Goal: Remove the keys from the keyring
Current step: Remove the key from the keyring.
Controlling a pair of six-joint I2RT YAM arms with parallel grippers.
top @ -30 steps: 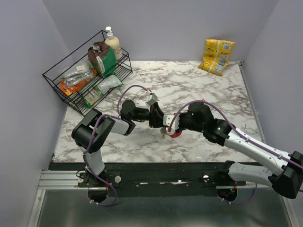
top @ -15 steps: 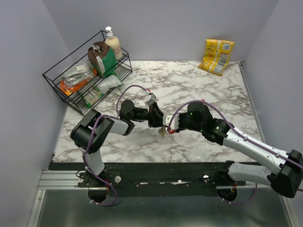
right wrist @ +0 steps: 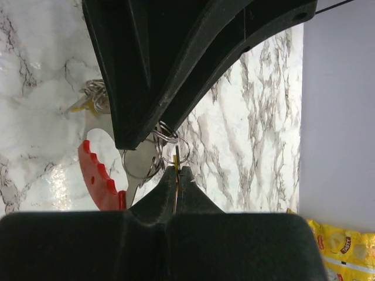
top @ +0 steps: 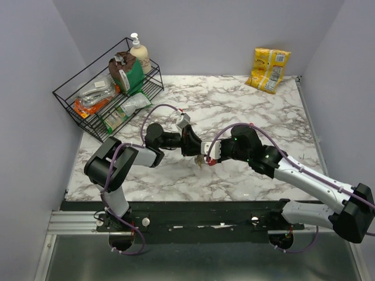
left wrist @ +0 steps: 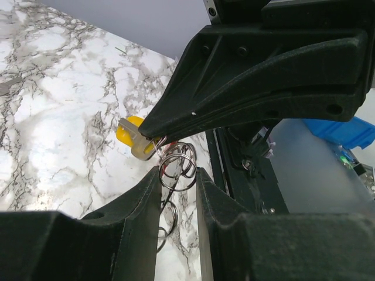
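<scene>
Even bright light, soft shadows, mild sheen on marble tabletop (right wrist: 47,170), wrist-view foregrounds dark and blurred

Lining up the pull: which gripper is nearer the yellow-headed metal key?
Right: the right gripper pinches the yellow-headed key; the left gripper sits just beside it, closed on the keyring.

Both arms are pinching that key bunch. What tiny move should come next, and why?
Probably the right end effector should slide its yellow key along the rings: the left end effector clamps those rings, and the key looks threaded on them.
</scene>
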